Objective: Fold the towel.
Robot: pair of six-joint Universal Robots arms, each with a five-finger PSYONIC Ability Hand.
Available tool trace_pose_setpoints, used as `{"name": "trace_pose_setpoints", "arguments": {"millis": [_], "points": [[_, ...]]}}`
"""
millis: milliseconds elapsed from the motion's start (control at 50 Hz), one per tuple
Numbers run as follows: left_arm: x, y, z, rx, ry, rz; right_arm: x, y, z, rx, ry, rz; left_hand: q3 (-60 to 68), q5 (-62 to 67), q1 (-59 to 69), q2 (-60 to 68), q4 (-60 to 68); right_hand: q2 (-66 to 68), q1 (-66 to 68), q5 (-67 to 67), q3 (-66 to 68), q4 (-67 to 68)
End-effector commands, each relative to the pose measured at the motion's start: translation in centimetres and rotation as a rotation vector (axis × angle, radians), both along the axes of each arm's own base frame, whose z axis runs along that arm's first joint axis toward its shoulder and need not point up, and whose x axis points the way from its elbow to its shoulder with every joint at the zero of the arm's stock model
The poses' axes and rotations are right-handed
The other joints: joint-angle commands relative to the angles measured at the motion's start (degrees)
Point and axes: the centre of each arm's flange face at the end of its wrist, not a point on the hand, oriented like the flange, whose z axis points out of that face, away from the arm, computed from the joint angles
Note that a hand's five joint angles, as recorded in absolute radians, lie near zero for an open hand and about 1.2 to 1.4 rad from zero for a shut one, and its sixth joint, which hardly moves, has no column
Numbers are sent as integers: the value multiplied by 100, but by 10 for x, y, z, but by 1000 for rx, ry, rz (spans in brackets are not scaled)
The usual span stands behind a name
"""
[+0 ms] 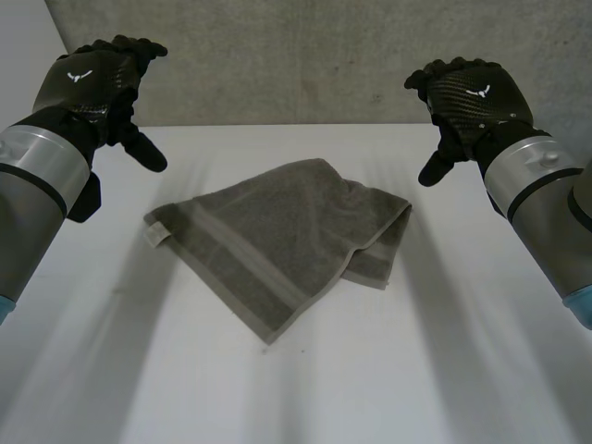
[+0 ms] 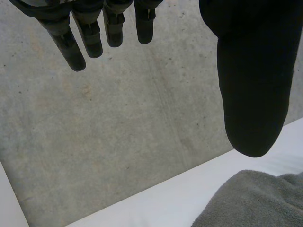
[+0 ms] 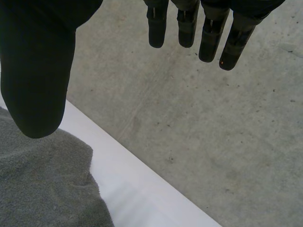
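1. A grey towel (image 1: 277,240), loosely folded over itself, lies askew at the middle of the white table (image 1: 416,370).
2. The left hand (image 1: 97,83) hovers above the table's far left side, apart from the towel, with fingers straight, thumb spread, holding nothing.
3. The right hand (image 1: 472,97) hovers at the far right, likewise relaxed and empty.
4. A grey concrete wall (image 1: 324,55) stands behind the table.

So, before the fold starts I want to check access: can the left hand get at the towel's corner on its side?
Probably yes. The left hand is open and empty, raised off to that side of the towel, and the corner lies flat on the bare white table with nothing between them.
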Motion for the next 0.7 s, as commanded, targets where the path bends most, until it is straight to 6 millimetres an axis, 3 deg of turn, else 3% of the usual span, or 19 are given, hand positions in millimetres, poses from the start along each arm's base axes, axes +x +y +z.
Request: {"name": "trace_pose_setpoints", "arguments": {"millis": [20, 160, 200, 220, 260, 320, 360, 580, 700], "points": [[-2, -3, -4, 13, -7, -2, -1, 4, -8, 64, 70, -2, 166, -30, 165, 183, 173, -239, -140, -271, -193, -301], [-6, 0, -14, 46, -38, -15, 1, 1, -36, 143, 268, 5, 419, 223, 418, 436, 425, -239, -140, -271, -193, -301], [-24, 13, -33, 107, -61, -75, 4, 0, -34, 120, 286, 14, 419, 223, 418, 436, 425, -239, -140, -271, -193, -301], [-24, 13, -34, 107, -61, -75, 4, 0, -33, 120, 286, 14, 419, 223, 418, 436, 425, -239, -140, -271, -193, -301], [-50, 30, -60, 171, -100, -159, 4, -4, -33, 113, 286, 10, 419, 223, 418, 436, 425, -239, -140, -271, -193, -301], [-63, 38, -74, 201, -120, -201, 4, -5, -32, 110, 286, 8, 419, 223, 418, 436, 425, -239, -140, -271, -193, -301], [-86, 46, -100, 245, -150, -261, 3, -9, -33, 108, 288, 2, 402, 206, 401, 419, 409, -239, -140, -271, -193, -301], [-150, 42, -161, 261, -176, -366, -16, -32, -46, 145, 297, -59, 419, 223, 418, 436, 425, -239, -140, -271, -193, -301], [-171, 31, -175, 235, -174, -382, -16, -34, -49, 152, 301, -58, 553, 357, 553, 570, 560, -239, -140, -271, -193, -301]]}}
